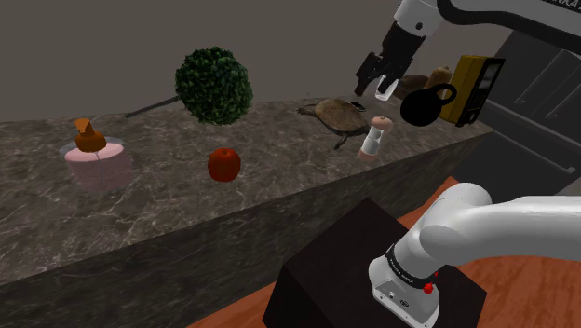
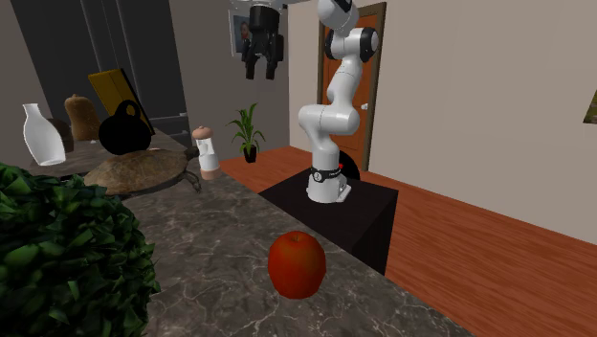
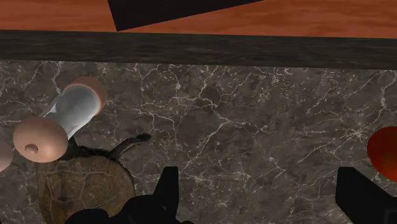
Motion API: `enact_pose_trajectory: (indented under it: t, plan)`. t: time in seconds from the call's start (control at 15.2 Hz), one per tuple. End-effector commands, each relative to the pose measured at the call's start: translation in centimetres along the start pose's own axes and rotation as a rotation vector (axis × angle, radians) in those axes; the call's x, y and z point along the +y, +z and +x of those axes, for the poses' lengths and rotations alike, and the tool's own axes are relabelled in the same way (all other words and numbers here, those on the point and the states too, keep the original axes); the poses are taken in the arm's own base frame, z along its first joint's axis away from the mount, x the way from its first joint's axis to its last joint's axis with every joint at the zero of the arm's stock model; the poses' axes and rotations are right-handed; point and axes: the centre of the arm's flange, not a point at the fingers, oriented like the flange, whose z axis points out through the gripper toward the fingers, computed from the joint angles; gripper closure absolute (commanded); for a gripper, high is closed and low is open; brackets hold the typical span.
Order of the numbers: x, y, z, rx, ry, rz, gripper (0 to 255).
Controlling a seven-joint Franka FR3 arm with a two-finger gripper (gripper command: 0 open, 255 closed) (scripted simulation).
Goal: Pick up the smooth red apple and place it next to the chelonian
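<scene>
While the red apple [image 1: 223, 164] is seen resting on the dark marble counter [image 1: 158, 200], untouched and well apart from the gripper, no step of the task can be judged as done. The gripper [image 1: 374, 89] is held high above the counter, roughly over the turtle figure [image 1: 340, 114]. Its jaws are spread wide with nothing between them, and in the wrist view the two black fingers [image 3: 167, 191] are seen far apart over bare marble.

The apple is set toward the counter edge nearer the stand, between the turtle and a pink bowl [image 1: 96, 166]. A round leafy bush [image 1: 214, 86] is placed behind it in the shoulder view. Just beside the turtle a small grinder with a clear body [image 1: 375, 138] is stood upright, and a black jug [image 1: 426, 104] is set a little beyond it.

Everything is therefore left to be done. The gripper must be brought across to the apple and lowered around it. The apple must then be clasped, lifted and carried back, and set down near the turtle. A stretch of open marble on the turtle's apple side is judged a suitable spot, since the grinder would be avoided there.
</scene>
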Motion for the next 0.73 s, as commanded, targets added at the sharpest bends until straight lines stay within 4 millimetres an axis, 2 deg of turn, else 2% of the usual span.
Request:
enact_pose_trajectory:
  t: [0.0,0.66]
  plan:
    - [0.0,0.0,0.0,0.0,0.0,0.0,0]
    - [-10.2,7.3,2.8,0.008,0.059,0.023,0]
